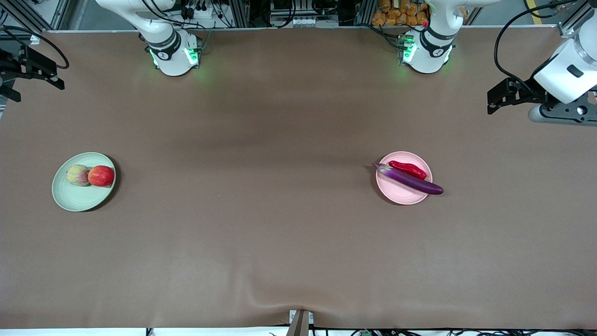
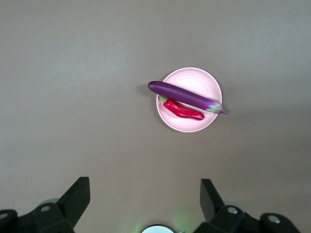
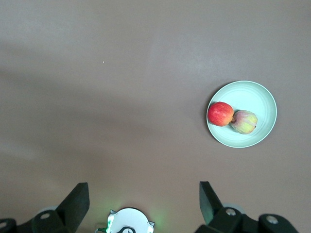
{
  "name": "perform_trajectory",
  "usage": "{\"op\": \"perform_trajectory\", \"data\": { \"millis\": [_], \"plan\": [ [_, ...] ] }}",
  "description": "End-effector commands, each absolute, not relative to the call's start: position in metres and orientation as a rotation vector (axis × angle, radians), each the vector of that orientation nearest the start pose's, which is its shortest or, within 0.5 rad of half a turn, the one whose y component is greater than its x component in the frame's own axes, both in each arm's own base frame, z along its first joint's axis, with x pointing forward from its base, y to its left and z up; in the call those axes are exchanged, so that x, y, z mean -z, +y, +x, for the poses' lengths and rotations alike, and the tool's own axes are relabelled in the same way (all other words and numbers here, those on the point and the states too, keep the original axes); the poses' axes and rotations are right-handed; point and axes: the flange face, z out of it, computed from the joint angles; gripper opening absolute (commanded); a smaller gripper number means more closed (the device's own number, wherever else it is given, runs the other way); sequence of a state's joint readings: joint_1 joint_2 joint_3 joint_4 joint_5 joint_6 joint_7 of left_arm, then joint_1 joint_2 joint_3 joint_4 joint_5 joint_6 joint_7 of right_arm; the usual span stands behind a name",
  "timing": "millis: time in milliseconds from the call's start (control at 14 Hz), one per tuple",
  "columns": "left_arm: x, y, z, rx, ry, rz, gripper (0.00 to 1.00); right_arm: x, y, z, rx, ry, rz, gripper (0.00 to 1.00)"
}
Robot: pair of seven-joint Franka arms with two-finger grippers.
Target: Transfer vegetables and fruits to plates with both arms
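Both grippers hang spread wide and hold nothing: the left gripper [image 2: 141,204] is high over bare cloth at the left arm's end of the table, well apart from the pink plate [image 1: 396,196], and the right gripper [image 3: 140,204] is up at the right arm's end, well apart from the green plate [image 1: 77,200]. Out from there, the pink plate carries the eggplant [image 1: 413,181] and the chili pepper [image 1: 408,170], lying side by side and touching, the pepper on the side nearer the robot bases. The eggplant is longer than the plate is wide (its rounded end pokes past the rim toward the left arm's end, its stem end just past the rim the other way). Over on the green plate sit the red fruit [image 1: 101,176] and the yellow-green fruit [image 1: 78,175], pressed together, both in the half of the plate nearer the bases. By my read the sorting looks done, so the step in hand is simply to stay parked, or retreat cleanly. To do that well, each arm should lift straight up and away, never sweeping low across its plate, since the overhanging eggplant would swing off at the slightest nudge and the round fruits could roll. Room is generous: the brown table [image 1: 261,233] is bare all around both plates, with a broad empty stretch between them and every table edge well away.
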State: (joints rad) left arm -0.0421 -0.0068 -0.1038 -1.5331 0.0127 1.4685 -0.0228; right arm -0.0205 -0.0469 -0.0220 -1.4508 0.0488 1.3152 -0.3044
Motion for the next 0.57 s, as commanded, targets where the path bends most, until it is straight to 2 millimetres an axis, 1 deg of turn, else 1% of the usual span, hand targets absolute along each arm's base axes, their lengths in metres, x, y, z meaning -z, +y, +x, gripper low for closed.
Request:
{"op": "perform_trajectory", "data": {
  "millis": [0,502],
  "plan": [
    [-0.6391,-0.0762,0.5350,-0.079,0.177,-3.099,1.00,-0.6851,-0.0208,0.5023,-0.105,-0.429,-3.050,1.00],
    [-0.6362,-0.0752,0.5349,-0.090,0.175,-3.097,1.00,-0.6833,-0.0224,0.5034,-0.106,-0.410,-3.053,1.00]
  ]
}}
